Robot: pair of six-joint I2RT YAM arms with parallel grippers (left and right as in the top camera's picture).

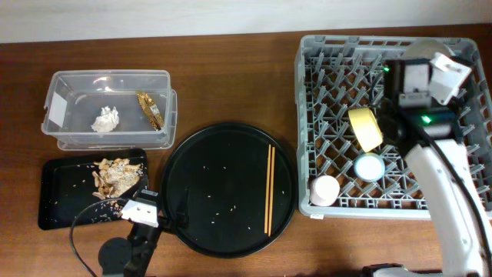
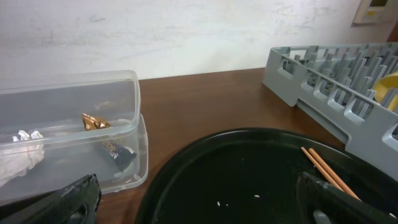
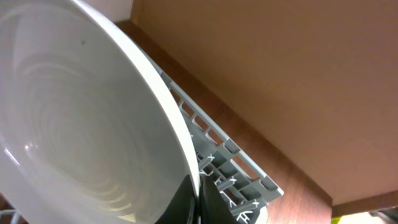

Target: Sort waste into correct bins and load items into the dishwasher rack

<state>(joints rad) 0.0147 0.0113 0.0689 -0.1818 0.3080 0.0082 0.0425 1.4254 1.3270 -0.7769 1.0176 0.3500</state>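
The grey dishwasher rack stands at the right and holds the yellow bowl, the light-blue cup and the pink cup. My right gripper is shut on the rim of the white plate, held on edge over the rack's far right part. The clear tub holds the white tissue and the golden wrapper. The shallow black tray holds food scraps. My left gripper is open and empty at the round tray's left edge.
A large round black tray lies in the middle with a pair of wooden chopsticks and a few crumbs on it. In the left wrist view the tub is at left and the rack at right.
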